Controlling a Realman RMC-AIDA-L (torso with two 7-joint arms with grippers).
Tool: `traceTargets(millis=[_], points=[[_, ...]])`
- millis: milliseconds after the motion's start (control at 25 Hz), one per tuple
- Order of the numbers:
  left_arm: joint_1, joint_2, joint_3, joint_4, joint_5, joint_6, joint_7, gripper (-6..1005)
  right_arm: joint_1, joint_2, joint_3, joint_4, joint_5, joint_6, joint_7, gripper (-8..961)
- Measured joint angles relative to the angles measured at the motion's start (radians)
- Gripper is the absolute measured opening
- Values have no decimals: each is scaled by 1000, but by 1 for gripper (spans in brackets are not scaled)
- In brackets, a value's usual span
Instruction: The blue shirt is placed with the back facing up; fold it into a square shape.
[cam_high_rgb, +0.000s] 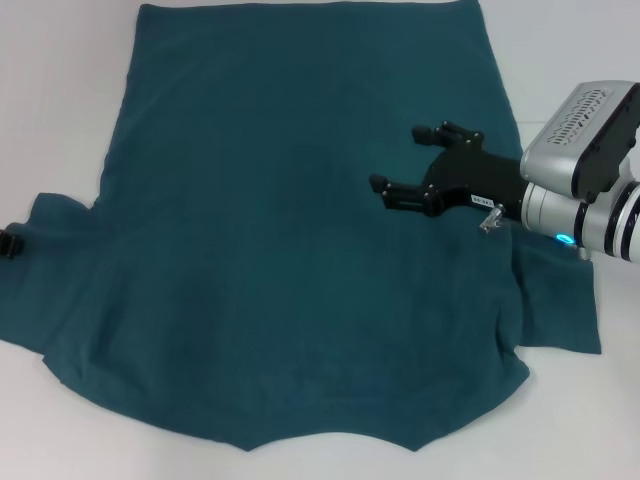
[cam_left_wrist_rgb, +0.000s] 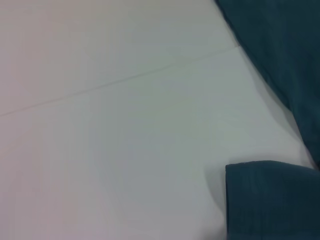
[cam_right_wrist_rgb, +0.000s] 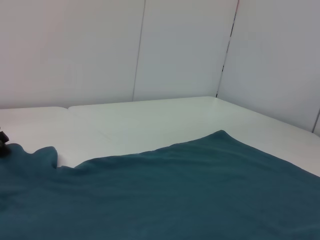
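Your shirt (cam_high_rgb: 300, 230) lies spread flat on the white surface (cam_high_rgb: 60, 120), plain side up, collar edge toward the robot and hem at the far side, with one sleeve out to each side. Expect it to handle as soft, light and limp: it will drape and sag from any pinch point, slide a little on the smooth surface, and crease where it bunches. It is far bigger than a hand, so take hold at edges, a sleeve or shoulder seam, not the middle of the cloth.

Your right hand (cam_high_rgb: 418, 165) hovers over the shirt's right half, fingers spread and holding nothing. Of your left hand (cam_high_rgb: 9, 243) only a dark sliver shows at the left sleeve's edge; you cannot tell its fingers.

The head view alone gives you the whole outline and the right hand's position. The left wrist view shows just bare surface with a sleeve corner and a side edge. The right wrist view looks low across the cloth and shows how flat it lies, plus the walls behind.
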Motion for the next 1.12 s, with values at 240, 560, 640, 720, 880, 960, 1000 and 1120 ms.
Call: traceTargets(millis=[240, 560, 640, 720, 880, 960, 1000, 1120], points=[[-1, 0, 0, 0, 0, 2, 0, 242, 0, 0, 0, 0, 2, 0, 0, 942], [-5, 3, 1, 18, 0, 39, 3, 91, -1, 0, 0, 0, 2, 0, 6, 942], [-5, 3, 1, 40, -1, 75, 4, 71, -2, 0, 0, -2, 2, 0, 6, 941], [0, 1, 1, 79, -1, 120, 4, 51, -3, 0, 0, -4, 2, 0, 6, 941], [15, -11, -3, 172, -1, 217, 4, 44, -4, 0, 0, -5, 2, 0, 6, 941], [25, -19, -6, 218, -3, 250, 4, 43, -5, 0, 0, -4, 1, 0, 4, 941], [34, -24, -7, 248, -3, 269, 5, 42, -5, 0, 1, -3, 1, 0, 3, 941], [53, -36, -8, 317, -5, 333, 16, 41, -9, 0, 4, -2, 1, -1, 3, 941]])
